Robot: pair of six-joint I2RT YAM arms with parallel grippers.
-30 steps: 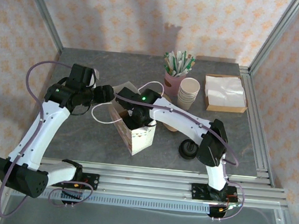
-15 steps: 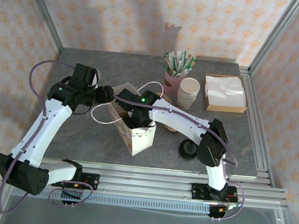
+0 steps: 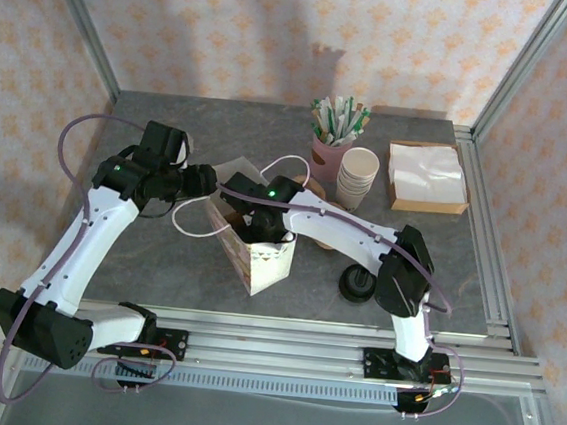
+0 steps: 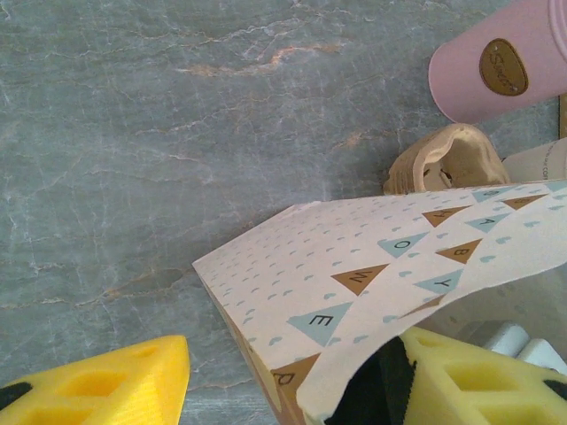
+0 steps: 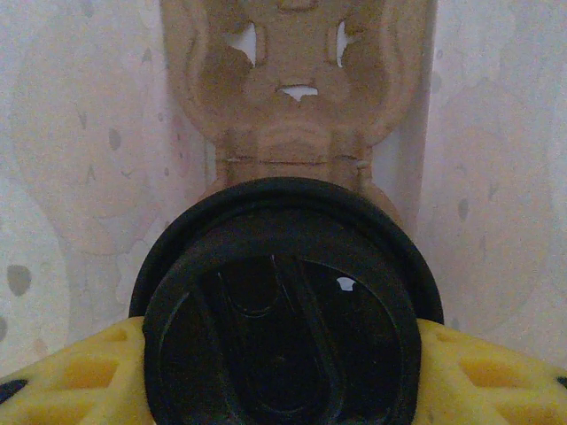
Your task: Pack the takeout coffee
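Currently mid-insertion: my right pincer [image 5: 283, 372] clasps the takeout coffee [image 5: 275, 292] inside the paper bag [image 4: 372, 266] at mid-counter, above the cardboard carrier [image 5: 297, 115]. My left pincer [image 4: 292, 354] straddles the bag wall, unclenched. Next, I judge: lower straight, seat the cup, release.

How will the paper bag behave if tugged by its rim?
The bag has a thin wall that bends where the left gripper straddles it, so it is probably floppy. Standing tall and narrow on the table, it may tip under a sideways tug. Being paper, it is likely light.
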